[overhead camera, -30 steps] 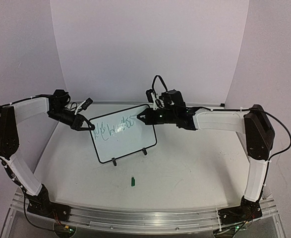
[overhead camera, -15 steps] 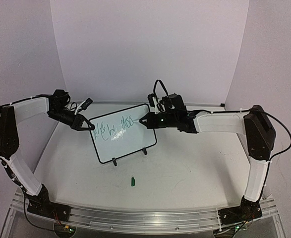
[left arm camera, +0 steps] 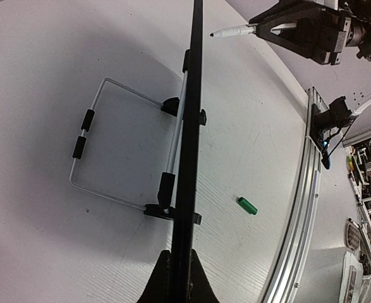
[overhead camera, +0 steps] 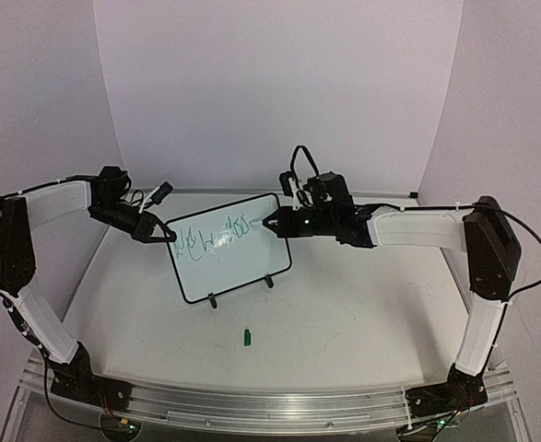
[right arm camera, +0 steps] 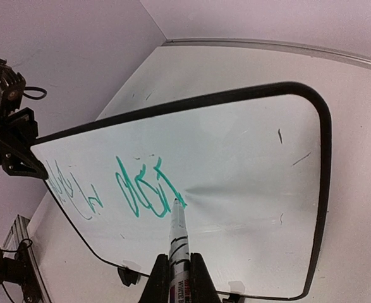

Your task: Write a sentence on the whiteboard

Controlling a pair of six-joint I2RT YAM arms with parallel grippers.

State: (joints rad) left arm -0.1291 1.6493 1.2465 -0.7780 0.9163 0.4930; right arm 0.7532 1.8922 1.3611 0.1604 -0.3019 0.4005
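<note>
The whiteboard point(overhead camera: 242, 267) stands tilted on its two small feet in mid-table. Green scrawl, the sentence point(overhead camera: 213, 238), runs across its upper part. My left gripper point(overhead camera: 169, 237) is shut on the board's left edge; in the left wrist view the board shows as a thin black line point(left arm camera: 190, 126) running up from the gripper point(left arm camera: 179, 281). My right gripper point(right arm camera: 176, 260) is shut on a white marker point(right arm camera: 176, 227). The marker's tip sits at the end of the last green stroke of the sentence point(right arm camera: 144, 186), on the board's face point(right arm camera: 255, 158) or just off it.
A green marker cap point(overhead camera: 248, 337) lies on the table in front of the board, also seen as the cap point(left arm camera: 247, 206). Behind the board, its wire stand point(left arm camera: 90, 126) rests flat. A metal rail point(overhead camera: 270, 405) lines the near edge. White walls enclose the back and sides.
My right gripper has shifted right along the board with the marker, and the green writing has grown by a few strokes. The left gripper and the board have stayed still.
</note>
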